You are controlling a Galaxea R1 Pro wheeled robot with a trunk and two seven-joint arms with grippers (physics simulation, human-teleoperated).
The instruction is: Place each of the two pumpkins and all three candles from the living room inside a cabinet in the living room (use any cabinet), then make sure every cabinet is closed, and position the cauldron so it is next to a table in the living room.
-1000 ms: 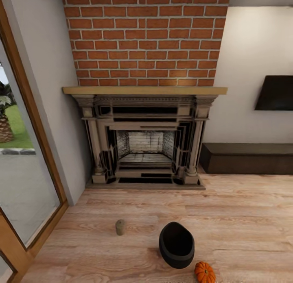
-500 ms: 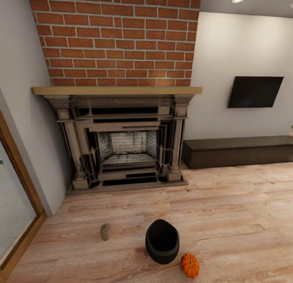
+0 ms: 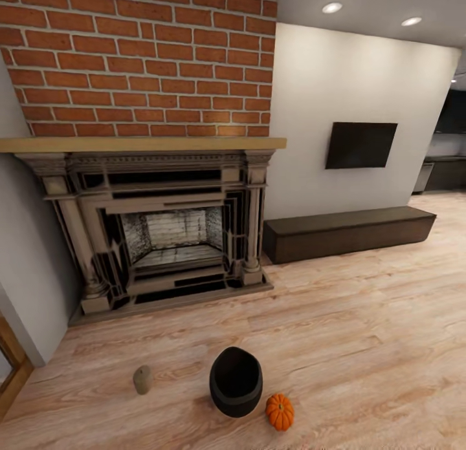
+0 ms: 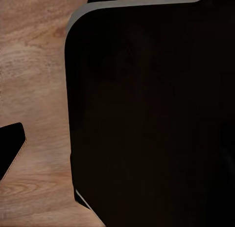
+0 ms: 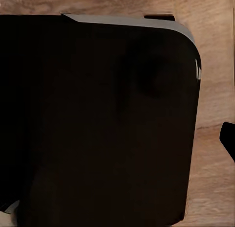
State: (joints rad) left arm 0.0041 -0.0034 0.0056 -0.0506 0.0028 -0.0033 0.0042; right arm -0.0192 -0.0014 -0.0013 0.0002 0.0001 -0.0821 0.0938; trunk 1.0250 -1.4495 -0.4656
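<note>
One pumpkin (image 3: 279,412) beside cauldron (image 3: 235,381)

Light wood plank floor (image 3: 362,333), bearing one tan candle (image 3: 142,379), black cauldron (image 3: 236,381), orange pumpkin (image 3: 279,412), long dark cabinet (image 3: 349,231)

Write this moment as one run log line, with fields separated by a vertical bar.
phase: in transit | floor: cauldron, pumpkin at its right, candle at its left | cabinet: closed, under TV | grippers: open, empty
</note>
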